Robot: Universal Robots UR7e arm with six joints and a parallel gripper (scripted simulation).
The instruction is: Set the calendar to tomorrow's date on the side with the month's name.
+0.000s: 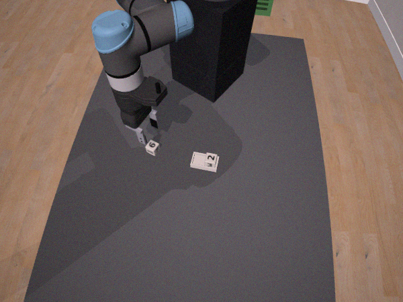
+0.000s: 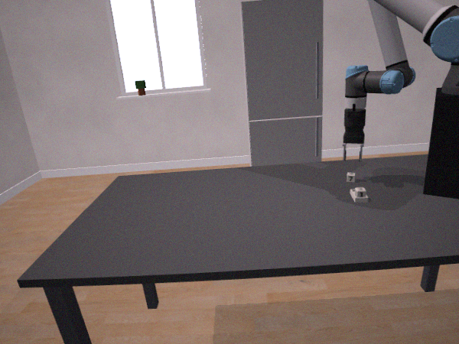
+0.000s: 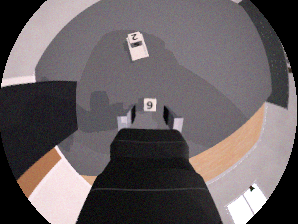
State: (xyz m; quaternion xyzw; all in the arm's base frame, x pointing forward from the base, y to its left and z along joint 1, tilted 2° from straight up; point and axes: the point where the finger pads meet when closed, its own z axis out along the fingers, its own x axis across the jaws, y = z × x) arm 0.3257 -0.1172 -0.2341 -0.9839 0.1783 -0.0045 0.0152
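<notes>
A loose white cube point(image 1: 152, 147) point(image 2: 350, 177) point(image 3: 149, 105) stands on the table, off the tray. Its top shows a 6 or 9; a side in the exterior view shows a 7. The white tray point(image 1: 198, 160) point(image 2: 360, 200) point(image 3: 140, 54) lies flat. A second cube point(image 1: 211, 158) point(image 2: 360, 192) point(image 3: 134, 37) stands in one end of it, a 2 on top; its side digit is too small to read surely. The tray's other end is bare. No month name is legible. My gripper point(image 1: 148, 135) point(image 2: 352, 160) point(image 3: 149, 111) is open and empty, pointing down above the loose cube.
The robot's black pedestal point(image 1: 215, 57) point(image 2: 444, 153) stands at the table's back, beyond the tray. The dark table point(image 1: 235, 235) point(image 2: 210, 229) extends to the front. The arm's shadow falls over both cubes and the tray.
</notes>
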